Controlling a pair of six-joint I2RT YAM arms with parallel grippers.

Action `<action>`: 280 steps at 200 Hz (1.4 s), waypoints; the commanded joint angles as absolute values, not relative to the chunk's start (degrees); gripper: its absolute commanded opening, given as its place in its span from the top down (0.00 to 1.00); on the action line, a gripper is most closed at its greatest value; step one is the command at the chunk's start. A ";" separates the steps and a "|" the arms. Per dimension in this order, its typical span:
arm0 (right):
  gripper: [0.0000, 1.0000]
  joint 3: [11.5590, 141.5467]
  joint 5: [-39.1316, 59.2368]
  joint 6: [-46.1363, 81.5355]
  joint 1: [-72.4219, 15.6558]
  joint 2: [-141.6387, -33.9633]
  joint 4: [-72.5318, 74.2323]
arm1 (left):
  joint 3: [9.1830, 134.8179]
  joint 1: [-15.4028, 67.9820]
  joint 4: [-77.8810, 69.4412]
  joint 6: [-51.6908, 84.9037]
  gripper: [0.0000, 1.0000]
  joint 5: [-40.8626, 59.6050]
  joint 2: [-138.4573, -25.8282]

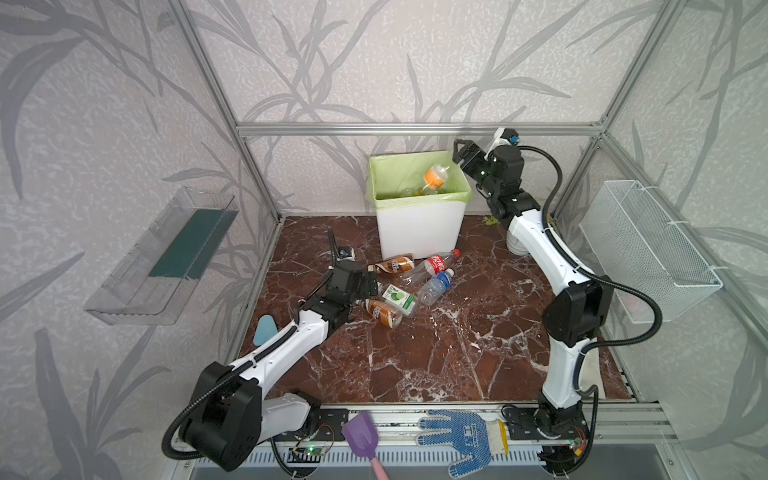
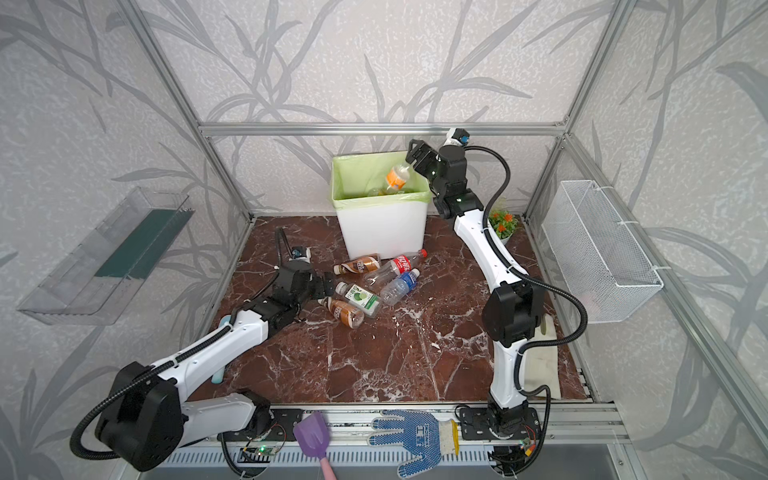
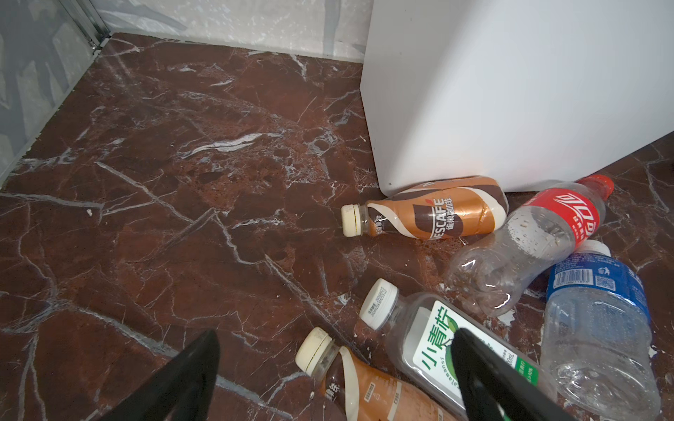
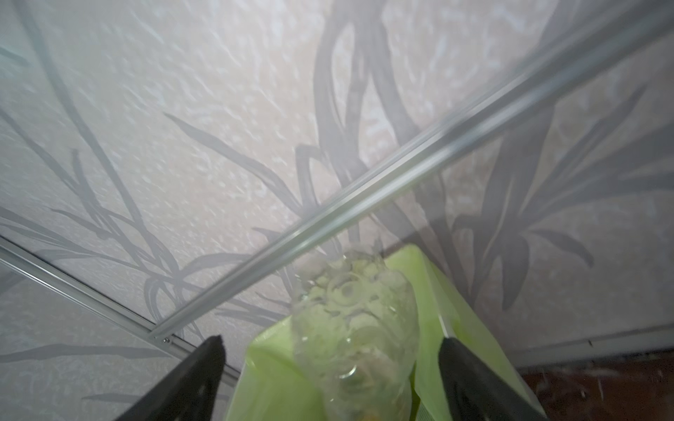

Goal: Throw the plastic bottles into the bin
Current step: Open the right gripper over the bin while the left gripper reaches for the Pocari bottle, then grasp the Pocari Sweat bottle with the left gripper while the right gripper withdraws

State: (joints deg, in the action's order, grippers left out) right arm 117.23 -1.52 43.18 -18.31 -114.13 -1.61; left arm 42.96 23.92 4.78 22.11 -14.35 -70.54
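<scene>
Scoop [image 1: 359, 432], purple with a pink handle, at the bottom edge of both top views, on the metal rail beside a blue dotted glove [image 1: 457, 436].

Beyond them, dark red marbled table [image 1: 415, 353], bare across its near half.

Left arm stretched low from the lower left toward the centre, forearm close to the table. Left claw [image 3: 337, 337] released, fingers spread wide and gripping nothing. In the left wrist view, near brown bottle [image 1: 384, 312] between the fingers, with one finger in front of the green-label bottle [image 1: 399, 300].

Green-label bottle lying against the near brown bottle. Just beyond, blue-label bottle [image 1: 436, 286] and red-label bottle [image 1: 434, 264] side by side and touching, all on their sides. Far brown bottle [image 1: 392, 264] at the foot of the bin.

White bin [image 1: 419, 228] with green liner upper centre, at the table's far edge, a few bottles dimly visible inside.

Right arm rising from the lower right, elbow bent at mid-right, forearm slanting up to the bin's right rim. Right claw [image 1: 457, 153] above that rim, released, fingers wide apart. Orange-label bottle [image 1: 436, 176] tilted in the bin's mouth just below, clear of both fingers.

Wire basket [image 1: 648, 249] on the right wall, clear tray [image 1: 166, 257] on the left, flower pot [image 2: 503, 224] behind the right forearm.
</scene>
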 commanded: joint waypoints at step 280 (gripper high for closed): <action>0.01 31.67 15.88 39.01 9.66 -64.42 3.52 | 104.07 43.88 42.12 1.02 0.20 -6.06 -119.96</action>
State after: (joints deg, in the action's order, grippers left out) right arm 32.58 11.88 40.16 9.50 -63.20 2.00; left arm 100.20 43.92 36.58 1.32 -7.99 -118.10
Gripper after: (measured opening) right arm 0.992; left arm 0.818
